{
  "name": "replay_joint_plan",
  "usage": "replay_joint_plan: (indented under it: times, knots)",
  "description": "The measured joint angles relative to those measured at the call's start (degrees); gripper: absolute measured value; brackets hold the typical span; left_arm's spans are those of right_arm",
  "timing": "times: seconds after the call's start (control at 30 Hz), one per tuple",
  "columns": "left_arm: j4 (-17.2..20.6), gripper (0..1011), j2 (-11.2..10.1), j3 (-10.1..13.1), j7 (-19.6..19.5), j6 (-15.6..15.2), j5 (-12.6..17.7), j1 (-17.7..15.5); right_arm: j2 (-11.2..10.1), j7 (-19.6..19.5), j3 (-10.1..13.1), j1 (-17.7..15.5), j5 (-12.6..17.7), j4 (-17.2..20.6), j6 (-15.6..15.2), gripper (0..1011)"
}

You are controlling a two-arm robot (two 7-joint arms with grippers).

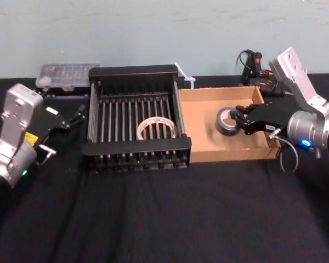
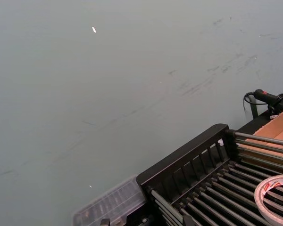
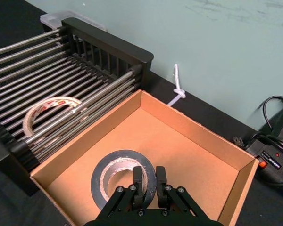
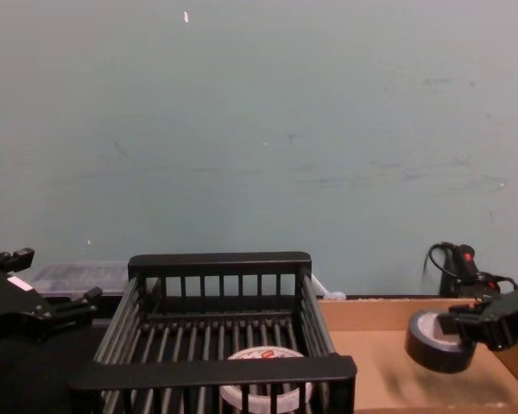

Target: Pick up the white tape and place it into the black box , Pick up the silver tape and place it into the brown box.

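1. Head view: the black box (image 1: 136,147) stands mid-desk (image 1: 164,219), and the white tape (image 1: 156,129) lies flat on its slatted bottom. The brown box (image 1: 205,137) touches its right side. The right tool (image 1: 242,121) reaches into the brown box from the right and grips the silver tape (image 1: 225,121) over the right half of the box floor. The left tool (image 1: 66,130) sits left of the black box, fingers spread wide and holding nothing. A clear plastic case (image 1: 66,74) lies behind the black box's left corner. A black corded device (image 1: 256,68) lies behind the brown box.

2. Left wrist view: a corner of the black box (image 2: 184,162) shows, with the white tape (image 2: 276,197) on the slats. An edge of the brown box (image 2: 280,127) lies beyond it. The clear plastic case (image 2: 111,205) sits just beside the crate's corner.

3. Right wrist view: the right tool (image 3: 149,176) is almost closed. One finger is inside the silver tape's (image 3: 108,174) pale core and the other outside, pinching the roll's wall. The roll is inside the brown box (image 3: 179,141). The white tape (image 3: 47,110) shows through the bars of the black box (image 3: 108,47).

4. Chest view: the right tool (image 4: 462,328) holds the silver tape (image 4: 432,345) tilted, by its right edge, over the brown box (image 4: 380,371). I cannot tell whether the roll touches the floor. The white tape (image 4: 259,355) lies behind the black box's front rim (image 4: 216,371). The left tool (image 4: 56,276) is at lower left, agape and empty.
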State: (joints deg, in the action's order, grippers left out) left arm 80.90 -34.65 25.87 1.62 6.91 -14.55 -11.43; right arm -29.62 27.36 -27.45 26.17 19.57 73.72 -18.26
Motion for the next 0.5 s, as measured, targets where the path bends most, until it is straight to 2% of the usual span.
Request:
replay_joint_plan:
  times: [0.13, 0.5]
  knots:
    - [0.0, 1001, 0.0, 0.0, 0.0, 0.0, 0.0, 0.0, 0.6, -0.1, 0.2, 0.4, -0.4, -0.9, 0.0, 170]
    - [0.0, 1001, 0.0, 0.0, 0.0, 0.0, 0.0, 0.0, 0.4, 0.0, 0.1, 0.3, -0.3, -0.6, 0.0, 171]
